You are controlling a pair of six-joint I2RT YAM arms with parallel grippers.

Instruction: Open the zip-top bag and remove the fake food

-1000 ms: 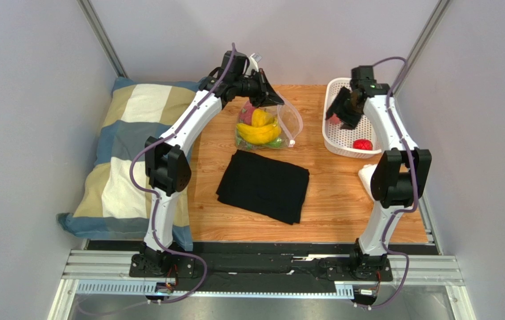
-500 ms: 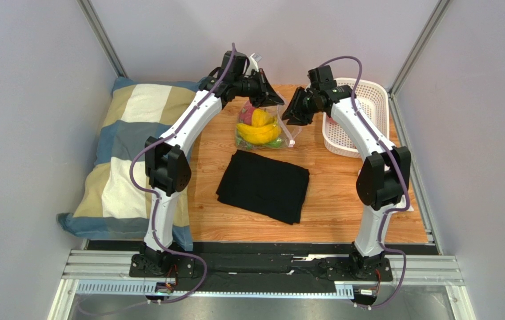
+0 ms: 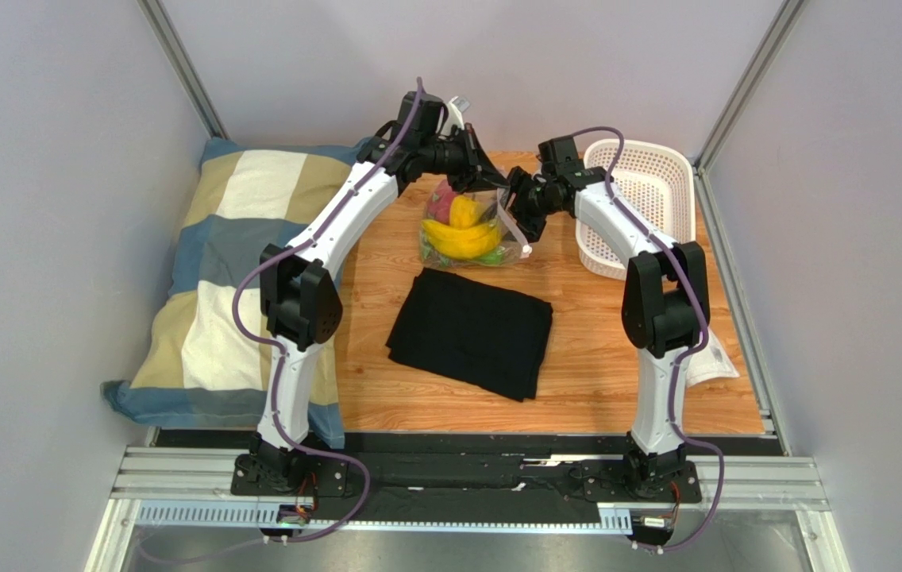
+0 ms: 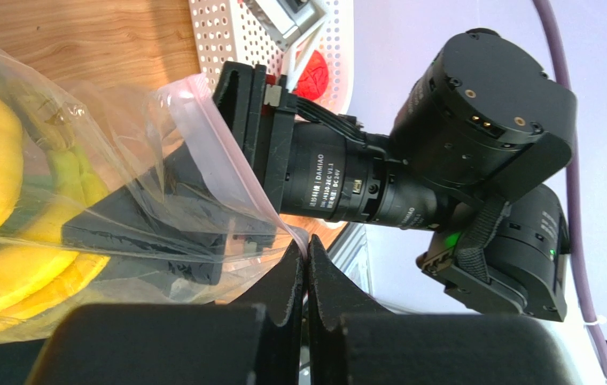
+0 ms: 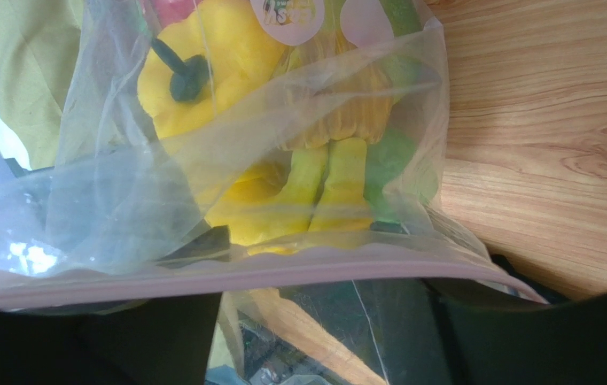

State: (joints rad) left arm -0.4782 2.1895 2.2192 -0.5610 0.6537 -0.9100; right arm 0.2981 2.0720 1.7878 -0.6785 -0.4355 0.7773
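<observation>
**A:** Where is the bag?

**B:** The zip-top bag (image 3: 474, 227) sits at the far middle of the table (image 3: 587, 346), beyond the black cloth (image 3: 471, 331) and left of the white basket (image 3: 659, 161). Its mouth faces right. The fake food (image 3: 463, 236) lies in the bottom: yellow, green and a bit of red.

**A:** And the claws?

**B:** The left gripper (image 4: 307, 258) has its fingers pressed together, pinching one lip at the pink zip strip (image 5: 202, 277). The right gripper (image 5: 323, 317) is spread at the mouth, with the strip running across in front of its fingers. The crinkled plastic hides whether a finger is inside yet.

**A:** So the step is reaching in?

**B:** It looks so. The left should hold its lip high and taut so the mouth gapes. The right should go in past the strip, straddle one yellow piece and close only on the toy. If it catches the bag wall, the whole bag would likely lift with it.
</observation>
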